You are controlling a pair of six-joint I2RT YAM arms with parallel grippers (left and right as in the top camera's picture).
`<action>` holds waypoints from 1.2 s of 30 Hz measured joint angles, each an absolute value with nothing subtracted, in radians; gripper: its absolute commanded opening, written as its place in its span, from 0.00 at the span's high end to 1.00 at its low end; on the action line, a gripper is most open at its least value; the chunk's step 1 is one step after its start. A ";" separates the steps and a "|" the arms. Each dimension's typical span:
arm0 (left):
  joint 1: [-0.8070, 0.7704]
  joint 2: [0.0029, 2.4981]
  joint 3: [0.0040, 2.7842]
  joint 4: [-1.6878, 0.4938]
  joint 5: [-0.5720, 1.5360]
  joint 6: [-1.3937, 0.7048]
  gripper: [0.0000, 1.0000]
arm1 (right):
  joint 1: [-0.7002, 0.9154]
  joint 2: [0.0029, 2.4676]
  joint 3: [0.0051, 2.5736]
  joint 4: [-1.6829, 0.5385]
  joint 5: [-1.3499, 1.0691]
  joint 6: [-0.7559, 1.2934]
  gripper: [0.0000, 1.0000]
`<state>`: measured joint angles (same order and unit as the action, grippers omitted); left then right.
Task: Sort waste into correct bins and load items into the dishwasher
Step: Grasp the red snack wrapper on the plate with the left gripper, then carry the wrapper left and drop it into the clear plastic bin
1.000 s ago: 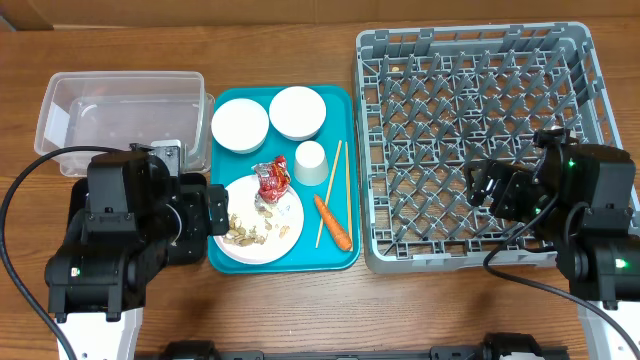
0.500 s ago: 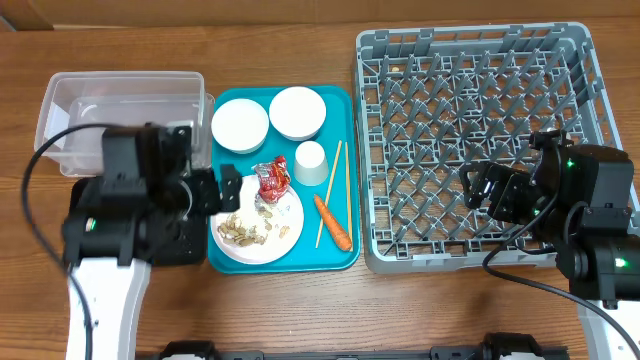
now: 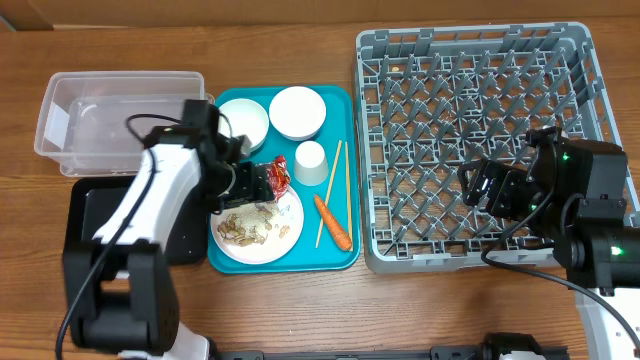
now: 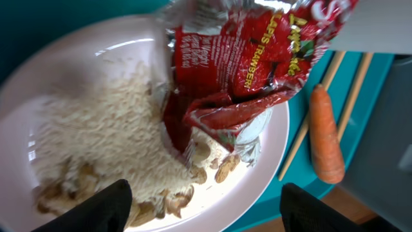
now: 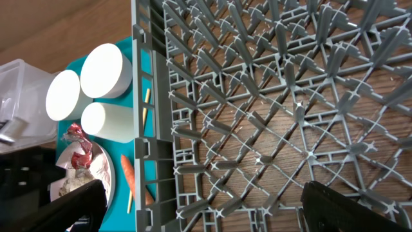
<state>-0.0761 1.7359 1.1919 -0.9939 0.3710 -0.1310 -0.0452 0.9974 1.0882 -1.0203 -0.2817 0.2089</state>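
The left gripper (image 4: 209, 206) hangs with its jaws spread wide, holding nothing, over the crumpled red-and-silver wrapper (image 4: 248, 64). It lies on the white round plate (image 4: 71, 71) among white rice-like crumbs (image 4: 109, 129) and tan peanut shells (image 4: 225, 169). Beside the plate, on the teal tray (image 4: 38, 26), lie the short orange carrot (image 4: 324, 135) and two thin wooden chopsticks (image 4: 313, 109). The right gripper (image 5: 209, 206), jaws likewise spread, hovers over the grey plastic dish rack (image 5: 257, 77).

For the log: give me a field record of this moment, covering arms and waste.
left gripper: open, over plate, at wrapper
right gripper: open, over rack
wrapper: on plate, with shells and rice
carrot: on teal tray, beside chopsticks
tub: no waste seen inside
rack: no dishes in it
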 measured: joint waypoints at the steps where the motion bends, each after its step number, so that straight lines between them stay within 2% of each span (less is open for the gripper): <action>1: -0.097 1.765 1.192 -0.986 0.370 -0.131 0.28 | -0.045 0.998 1.088 -1.021 -0.282 0.209 0.00; 8: -0.177 1.811 1.192 -0.904 0.267 -0.131 0.37 | -0.045 0.998 1.088 -1.021 -0.282 0.209 0.00; 10: -0.184 1.811 1.192 -0.888 0.229 -0.131 0.44 | -0.045 0.998 1.088 -1.020 -0.282 0.209 0.00; 12: -0.189 1.811 1.192 -0.883 0.204 -0.133 0.59 | -0.045 0.998 1.088 -1.021 -0.281 0.209 0.00; 13: -0.190 1.811 1.192 -0.882 0.196 -0.135 0.71 | -0.045 0.998 1.088 -1.021 -0.282 0.210 0.00; 14: -0.190 1.811 1.192 -0.882 0.186 -0.131 0.86 | -0.045 0.998 1.088 -1.021 -0.282 0.209 0.00; 15: -0.190 1.811 1.192 -0.882 0.177 -0.137 0.95 | -0.045 0.998 1.088 -1.021 -0.282 0.209 0.00; 26: -0.190 1.811 1.211 -0.934 0.152 -0.138 0.96 | -0.045 0.998 1.088 -1.022 -0.282 0.209 0.00; 30: -0.190 1.808 1.336 -1.052 0.105 -0.138 0.96 | -0.045 0.998 1.088 -1.023 -0.282 0.210 0.00; 36: -0.155 1.744 1.551 -1.086 0.009 -0.138 0.96 | -0.045 0.998 1.088 -1.023 -0.282 0.208 0.00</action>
<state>-0.1547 1.7435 1.5505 -1.0863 0.0086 -0.1383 -0.0452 0.9981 1.0882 -1.0225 -0.2817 0.2085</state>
